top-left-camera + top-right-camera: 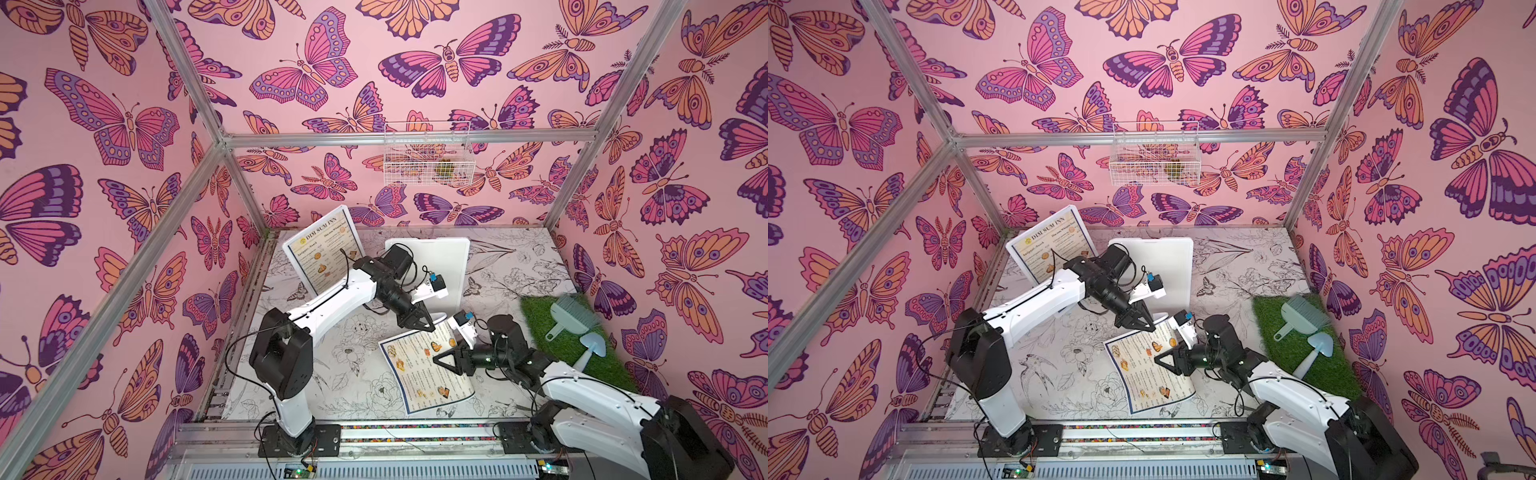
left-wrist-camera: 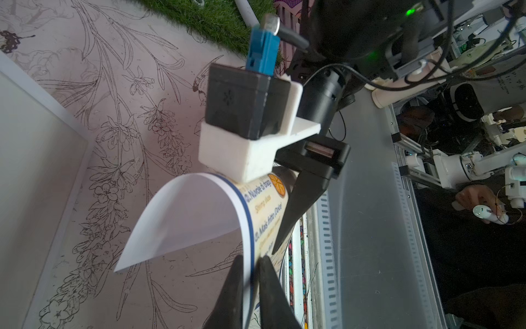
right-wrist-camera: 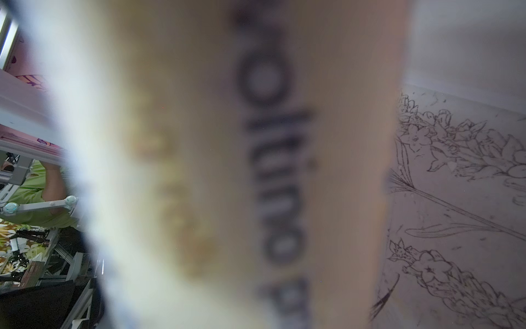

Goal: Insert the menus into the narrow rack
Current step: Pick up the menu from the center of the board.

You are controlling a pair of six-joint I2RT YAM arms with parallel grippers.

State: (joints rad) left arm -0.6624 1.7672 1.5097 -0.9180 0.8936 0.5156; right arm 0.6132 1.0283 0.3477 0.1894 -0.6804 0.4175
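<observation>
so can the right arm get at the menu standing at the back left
Probably not: the left arm lies across in front of that upright menu, and the right pincer sits over the curled menu.

We are in a robotics lab, looking into a test cell rather than any real room. An aluminium frame point(image 1: 409, 139) carries walls point(image 1: 124, 124) of printed butterfly sheet, and the table point(image 1: 519, 266) wears a flower line print. Two arms point(image 1: 332, 299) are bolted to a rail point(image 1: 415, 444), with a bare circuit board point(image 1: 305, 469) and loose cables point(image 1: 245, 345) beside them. What is set out reads as props: a menu point(image 1: 424, 374), a grass mat point(image 1: 540, 324), a wire basket point(image 1: 399, 174). Past the cell, the wrist views show us other arms point(image 2: 455, 165) on more frames and a person point(image 3: 37, 185).
</observation>
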